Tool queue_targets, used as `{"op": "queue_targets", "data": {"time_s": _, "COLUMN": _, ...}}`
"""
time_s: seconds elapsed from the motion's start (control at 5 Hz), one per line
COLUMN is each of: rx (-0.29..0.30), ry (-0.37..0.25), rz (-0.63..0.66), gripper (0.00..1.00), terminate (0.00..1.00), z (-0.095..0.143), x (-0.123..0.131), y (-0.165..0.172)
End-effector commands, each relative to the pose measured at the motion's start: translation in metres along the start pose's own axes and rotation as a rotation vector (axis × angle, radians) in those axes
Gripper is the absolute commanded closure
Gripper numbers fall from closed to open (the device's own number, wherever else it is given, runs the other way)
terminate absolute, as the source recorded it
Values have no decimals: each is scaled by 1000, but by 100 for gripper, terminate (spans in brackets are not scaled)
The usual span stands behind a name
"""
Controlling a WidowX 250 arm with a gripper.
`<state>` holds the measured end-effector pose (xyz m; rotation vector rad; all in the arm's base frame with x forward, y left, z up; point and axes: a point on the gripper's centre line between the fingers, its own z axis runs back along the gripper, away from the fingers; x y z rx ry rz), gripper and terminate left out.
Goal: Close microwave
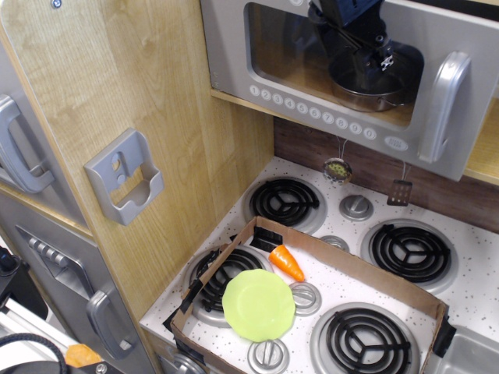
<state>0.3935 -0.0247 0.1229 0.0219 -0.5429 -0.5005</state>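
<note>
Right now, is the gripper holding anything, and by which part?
Nothing seems held: the gripper sits against the microwave door's window, not its handle.

White speckled stovetop [475, 265] with 4 black coil burners; open cardboard tray [355, 269] on it holds green plate [259, 305], toy carrot [286, 262].

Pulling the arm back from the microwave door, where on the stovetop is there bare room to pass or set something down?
Free: the two right-hand burners, rear and front, and the back-left burner. Crowded: the front-left corner, where the cardboard tray walls in the green plate and the carrot. Hanging utensils narrow the gap under the microwave.
</note>
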Motion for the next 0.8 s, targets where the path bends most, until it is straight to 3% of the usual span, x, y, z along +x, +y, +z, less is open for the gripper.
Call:
{"op": "queue_targets", "data": {"time_s": 0.0, "rx": 26, "ry": -86, "rz": -26, "gripper": 0, "terminate": 0, "z": 10, "x": 31, "y": 2}}
{"op": "queue_targets", "data": {"time_s": 0.4, "rx": 51, "ry": -118, "rz": -21, "gripper": 0, "terminate": 0, "z": 12, "x": 28, "y": 1}}
{"op": "queue_targets", "data": {"time_s": 0.6, "rx": 54, "ry": -127, "rz": -32, "gripper": 0, "terminate": 100, "z": 12, "x": 27, "y": 0}}
